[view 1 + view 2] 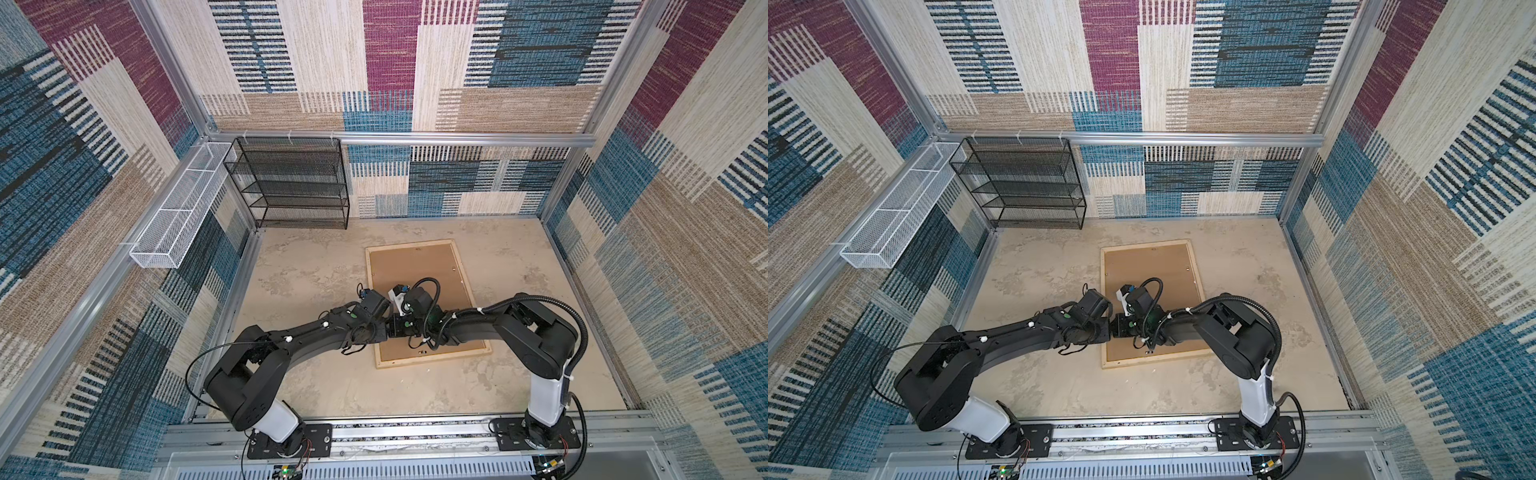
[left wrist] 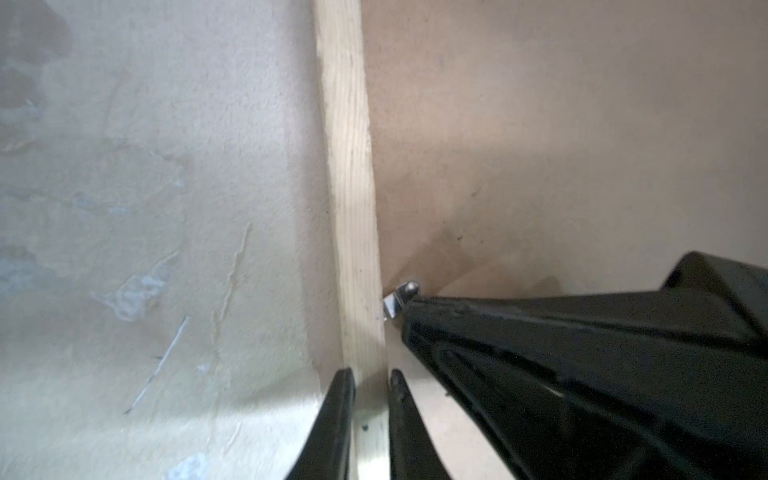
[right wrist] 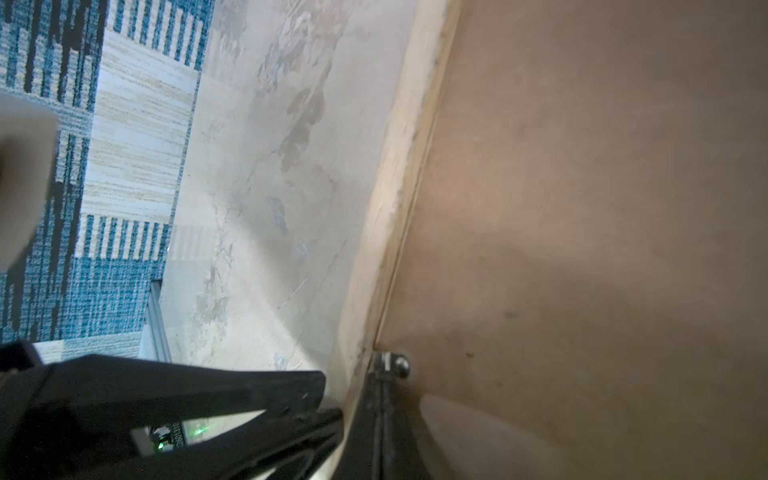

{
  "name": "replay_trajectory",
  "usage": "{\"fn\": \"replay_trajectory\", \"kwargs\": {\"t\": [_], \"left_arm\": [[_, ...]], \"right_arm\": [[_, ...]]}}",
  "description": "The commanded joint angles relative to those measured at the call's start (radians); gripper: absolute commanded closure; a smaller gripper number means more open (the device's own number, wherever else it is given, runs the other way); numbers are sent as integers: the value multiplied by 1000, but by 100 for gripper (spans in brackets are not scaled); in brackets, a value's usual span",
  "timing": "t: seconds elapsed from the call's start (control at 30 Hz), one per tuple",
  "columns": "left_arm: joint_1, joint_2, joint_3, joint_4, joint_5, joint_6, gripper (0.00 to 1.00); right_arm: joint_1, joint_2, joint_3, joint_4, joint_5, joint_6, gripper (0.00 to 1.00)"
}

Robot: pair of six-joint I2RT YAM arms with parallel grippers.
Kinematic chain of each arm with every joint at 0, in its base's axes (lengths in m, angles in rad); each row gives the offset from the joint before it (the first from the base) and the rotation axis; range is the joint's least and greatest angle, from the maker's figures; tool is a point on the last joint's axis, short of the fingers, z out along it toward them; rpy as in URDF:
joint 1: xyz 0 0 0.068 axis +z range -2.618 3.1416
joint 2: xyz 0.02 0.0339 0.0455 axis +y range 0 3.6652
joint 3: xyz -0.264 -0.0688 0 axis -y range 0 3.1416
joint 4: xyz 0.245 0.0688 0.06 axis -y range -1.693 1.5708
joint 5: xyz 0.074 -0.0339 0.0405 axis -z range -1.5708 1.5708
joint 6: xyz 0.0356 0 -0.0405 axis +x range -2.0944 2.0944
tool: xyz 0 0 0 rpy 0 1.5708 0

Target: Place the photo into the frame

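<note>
The pale wood frame (image 1: 432, 360) (image 1: 1158, 358) lies face down on the table, filled by a brown backing board (image 1: 415, 266) (image 1: 1150, 266). The photo is hidden. Both wrists meet over the frame's left rail, and hide the fingertips in both top views. My left gripper (image 2: 371, 374) is closing on that rail (image 2: 353, 187), one finger on each side. My right gripper (image 3: 380, 361) is shut, its tips set against a small metal tab (image 2: 401, 297) (image 3: 397, 363) on the board at the rail's inner edge. Its black body (image 2: 582, 353) crosses the left wrist view.
A black mesh shelf (image 1: 291, 183) stands at the back left of the table. A white mesh basket (image 1: 178, 208) hangs on the left wall. Patterned walls close in the beige table (image 1: 316, 266) on three sides.
</note>
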Motion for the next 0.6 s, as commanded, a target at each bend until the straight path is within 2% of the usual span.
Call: {"fn": "replay_trajectory", "kwargs": {"t": [0.0, 0.27, 0.57], "left_arm": [[-8, 30, -14, -122, 124, -20, 83], [-9, 49, -4, -130, 126, -20, 84], [-9, 76, 2, -125, 154, -14, 86]], "right_arm": [[1, -16, -13, -110, 84, -9, 100], [10, 21, 20, -128, 43, -36, 100], [11, 77, 62, -141, 67, -15, 100]]}}
